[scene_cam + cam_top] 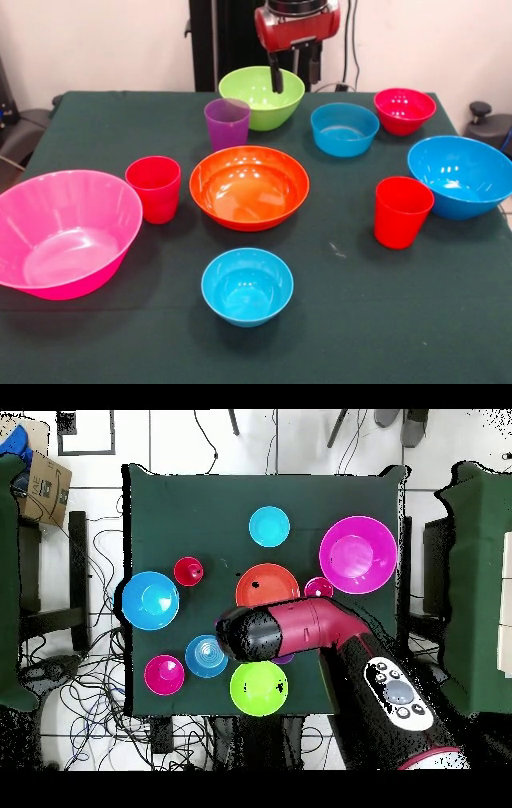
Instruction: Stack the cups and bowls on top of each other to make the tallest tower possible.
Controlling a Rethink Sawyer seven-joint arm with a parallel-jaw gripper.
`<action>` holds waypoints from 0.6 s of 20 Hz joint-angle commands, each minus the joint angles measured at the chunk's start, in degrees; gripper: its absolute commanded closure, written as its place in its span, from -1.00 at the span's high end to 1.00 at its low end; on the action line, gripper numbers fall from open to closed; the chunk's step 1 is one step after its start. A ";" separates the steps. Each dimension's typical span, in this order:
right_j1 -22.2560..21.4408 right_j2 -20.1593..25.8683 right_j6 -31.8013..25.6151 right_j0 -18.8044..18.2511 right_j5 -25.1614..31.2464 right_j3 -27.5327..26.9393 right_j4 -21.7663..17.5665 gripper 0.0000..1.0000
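Ten pieces: all separate on the table, no tower yet
Cups: translucent purple ribbed plastic cup (227, 122) just in front of the glossy lime green bowl (262, 97); smooth red plastic cup (154, 188) between the large pink plastic bowl (64, 232) and the wide orange plastic bowl (249, 186); second red cup (402, 211) beside the large blue plastic bowl (462, 176)
Small bowls: small blue bowl (246, 286) at the near edge, another small blue bowl (344, 129) further back, small red-magenta bowl (404, 110) next to it
Claw: gripper (278, 76) hangs in front of the green bowl; both dark fingers show, spread apart, nothing seen in it
Handling: judged light, stiff, slick thin-walled plastic; likely tips or slides if nudged; take by the rim wall, one finger inside
Surface: dark green cloth (416, 320), some grip likely
Room: white wall, cables and tiled floor around the table (140, 484)
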 commanded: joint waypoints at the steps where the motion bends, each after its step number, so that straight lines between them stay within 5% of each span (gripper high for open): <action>1: 3.99 5.97 -8.60 -1.73 1.31 0.38 -1.60 1.00; 12: 0.44 6.64 -6.48 -1.04 2.09 0.72 -3.73 1.00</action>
